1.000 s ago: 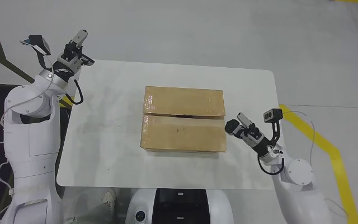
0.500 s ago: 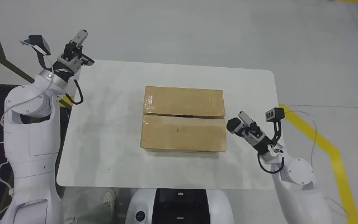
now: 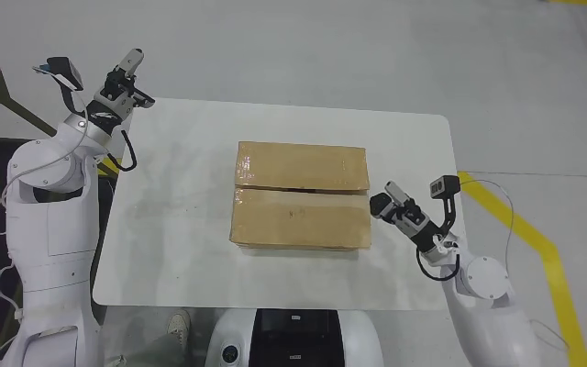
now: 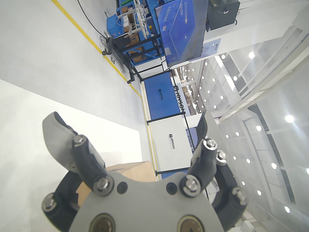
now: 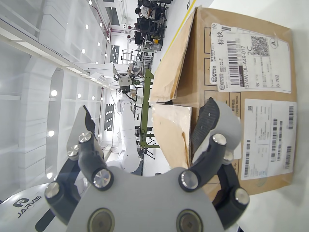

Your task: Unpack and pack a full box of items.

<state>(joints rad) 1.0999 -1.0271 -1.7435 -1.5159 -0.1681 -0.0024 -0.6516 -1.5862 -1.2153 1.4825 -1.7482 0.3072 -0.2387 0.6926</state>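
A brown cardboard box (image 3: 300, 194) lies in the middle of the white table (image 3: 174, 239), its two top flaps closed with a seam between them. My right gripper (image 3: 376, 204) is open at the box's right end, level with the top edge. In the right wrist view the box (image 5: 241, 73) shows its end face with shipping labels, and one finger of the right gripper (image 5: 149, 119) sits close against that corner. My left gripper (image 3: 136, 75) is open, held above the table's far left corner. The left wrist view has the left gripper (image 4: 130, 121) with the box (image 4: 130, 172) far behind it.
The table's right edge (image 3: 451, 183) runs just behind my right arm. A yellow floor line (image 3: 523, 229) lies beyond it. Bare tabletop surrounds the box on all sides.
My right gripper has drifted a little away from the box and then back toward its right end. The left arm has not moved.
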